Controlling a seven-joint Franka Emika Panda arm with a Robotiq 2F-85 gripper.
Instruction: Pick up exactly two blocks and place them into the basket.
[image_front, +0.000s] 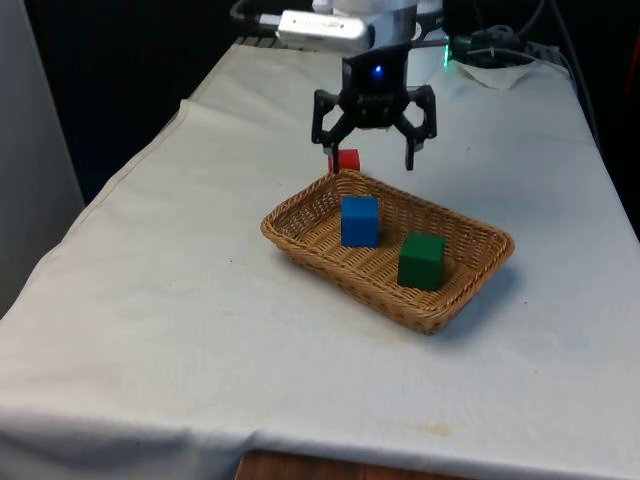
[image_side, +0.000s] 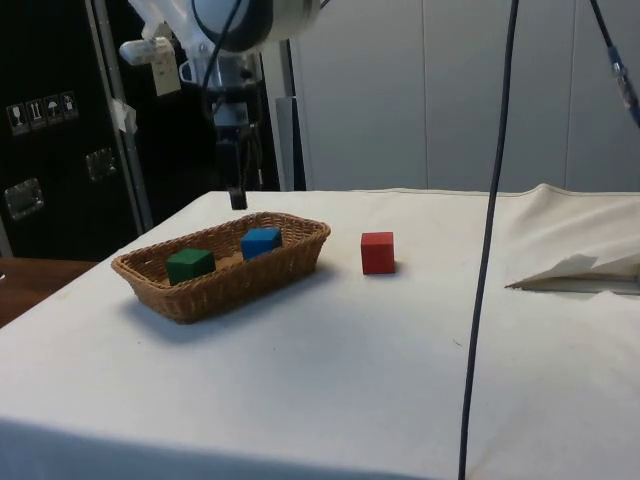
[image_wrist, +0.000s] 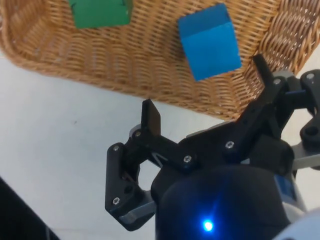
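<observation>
Two blocks, the blue block (image_front: 360, 221) and the green block (image_front: 421, 261), are sitting inside the basket (image_front: 300, 234), so the count looks met. Hovering above its rim, the gripper (image_front: 372, 146) is holding nothing, fingers apart. One red block (image_side: 377, 252) is resting on the tabletop (image_front: 170, 300) beside the basket.

White tablecloth (image_side: 330, 380), black curtains (image_front: 130, 70), dark cabinets (image_side: 50, 130), pale wall (image_side: 450, 90)

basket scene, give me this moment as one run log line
gripper: open, empty, above basket far rim | in basket: blue block, green block | red block: on cloth, outside
</observation>
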